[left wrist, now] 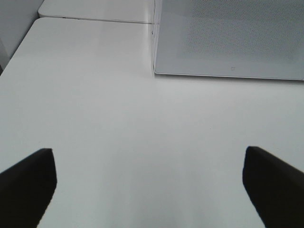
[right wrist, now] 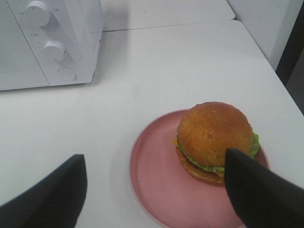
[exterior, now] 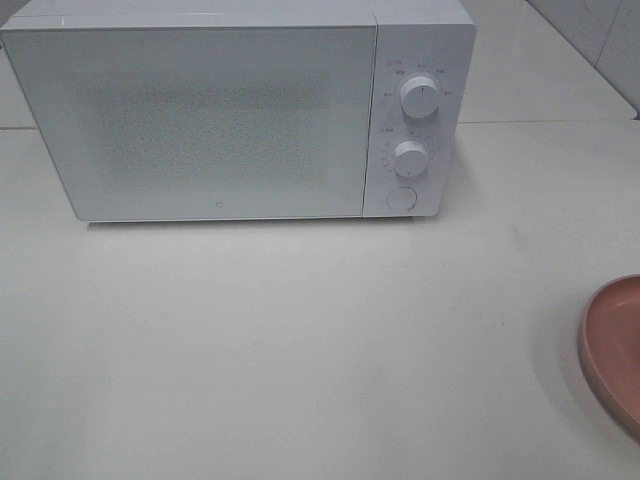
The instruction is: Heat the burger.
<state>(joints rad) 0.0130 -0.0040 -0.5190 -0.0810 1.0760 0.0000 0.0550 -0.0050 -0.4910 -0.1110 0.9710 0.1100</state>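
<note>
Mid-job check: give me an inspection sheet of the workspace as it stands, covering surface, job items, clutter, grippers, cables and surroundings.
Surface: plain white tabletop, no spills seen.
Job's things: round burger with golden-brown bun and green lettuce sits off-centre on the round pink plate, at the table's right edge; white microwave with two dials and a round button stands at the back, door shut.
Clutter: nothing seen.
Grippers: left gripper open over bare table, empty; right gripper open above the plate, holding nothing.
Cables: nothing seen.
Surroundings: a second white surface behind the table, light wall at right.
</note>
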